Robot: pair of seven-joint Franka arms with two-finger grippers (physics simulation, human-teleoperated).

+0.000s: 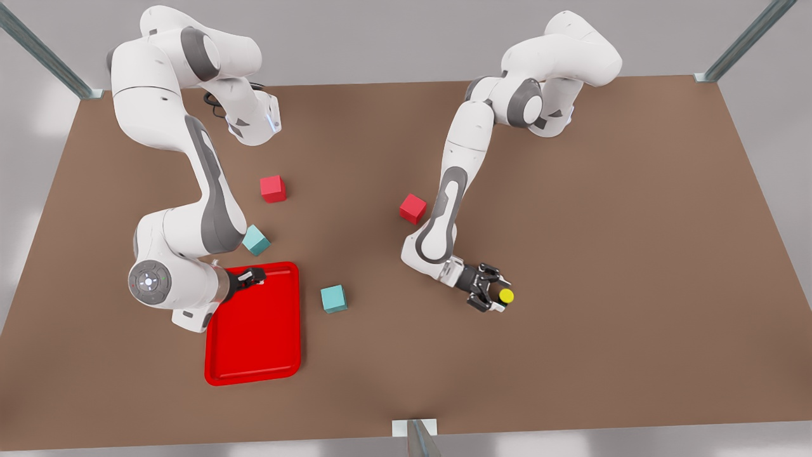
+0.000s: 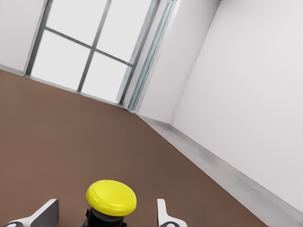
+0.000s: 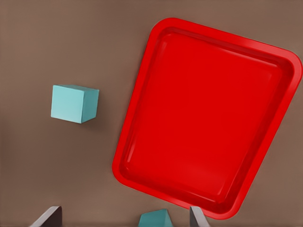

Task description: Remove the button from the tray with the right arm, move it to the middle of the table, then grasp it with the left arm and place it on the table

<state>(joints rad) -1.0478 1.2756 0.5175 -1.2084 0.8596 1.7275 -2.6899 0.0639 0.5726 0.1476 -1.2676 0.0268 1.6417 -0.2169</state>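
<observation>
Nearest me in the front view: the tray [image 1: 254, 355], nothing in it, sitting near the table [image 1: 602, 254] edge on that view's left. Right gripper [image 1: 249, 277] hangs over the tray's far rim; in the right wrist view its two fingertips [image 3: 47, 216] stand wide apart w/ nothing between them, looking down on the tray and a teal cube [image 3: 75, 103] beside it. That arm is waiting.

Next out: the left gripper [image 1: 490, 296], low over the table's middle, on the front view's right. The button [image 1: 505, 296] sits between its fingers, yellow cap up. In the left wrist view I see clear gaps between the cap [image 2: 111, 197] and each fingertip [image 2: 163, 215], so jaws spread, not pinching. Can't tell whether the button's base touches the table.

So I judge we're at the last step: set-down or release. Next move, imo: confirm it's resting on the table, then lift the left gripper straight up w/o clipping the cap.

Farther back: second teal cube [image 1: 255, 240], two red cubes [image 1: 273, 188], well clear.
</observation>
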